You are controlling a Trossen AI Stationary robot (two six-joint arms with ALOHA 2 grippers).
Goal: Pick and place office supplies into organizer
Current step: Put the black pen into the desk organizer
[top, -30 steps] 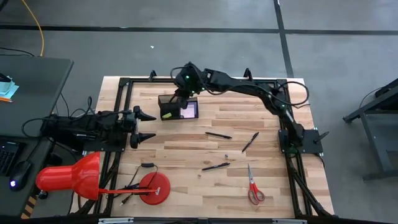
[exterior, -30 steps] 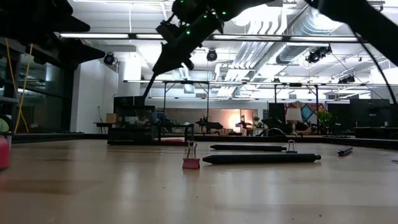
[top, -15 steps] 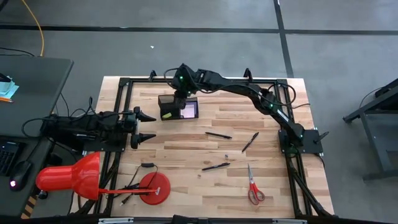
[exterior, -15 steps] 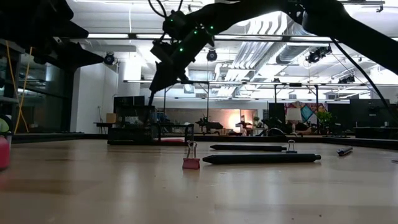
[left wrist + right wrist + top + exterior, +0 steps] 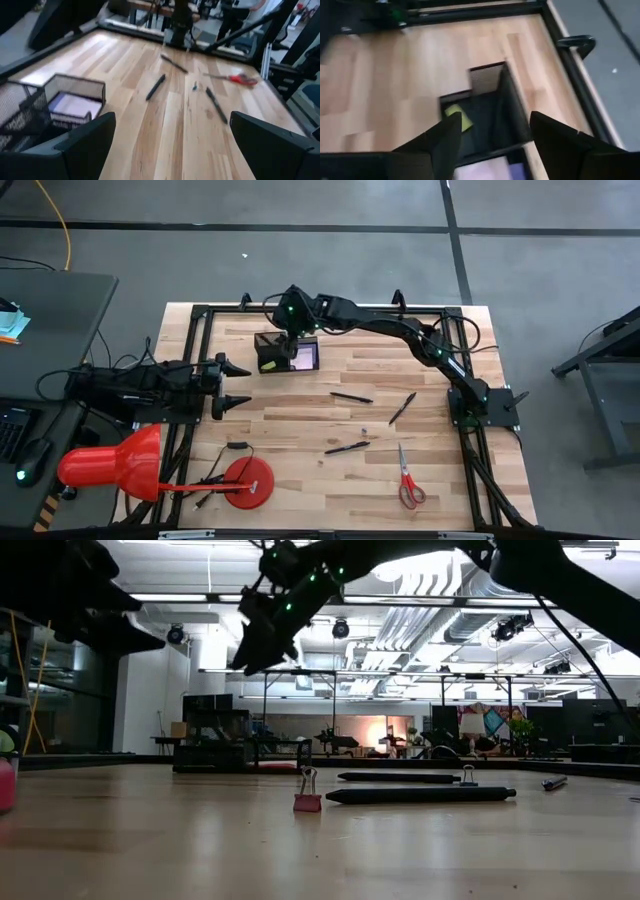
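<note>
Hovering right pincer (image 5: 490, 142), fingers apart, over unlabelled organizer (image 5: 495, 120).

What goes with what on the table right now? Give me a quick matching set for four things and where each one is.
Things:
1. red-handled scissors
2. yellow piece
3. right pincer
4. left pincer

Places:
A. inside the organizer
B. open, above the organizer
C. open, at the table's left edge, away from the supplies
D. flat on the wood near the front right

Pairs: 1-D, 2-A, 3-B, 4-C
</note>
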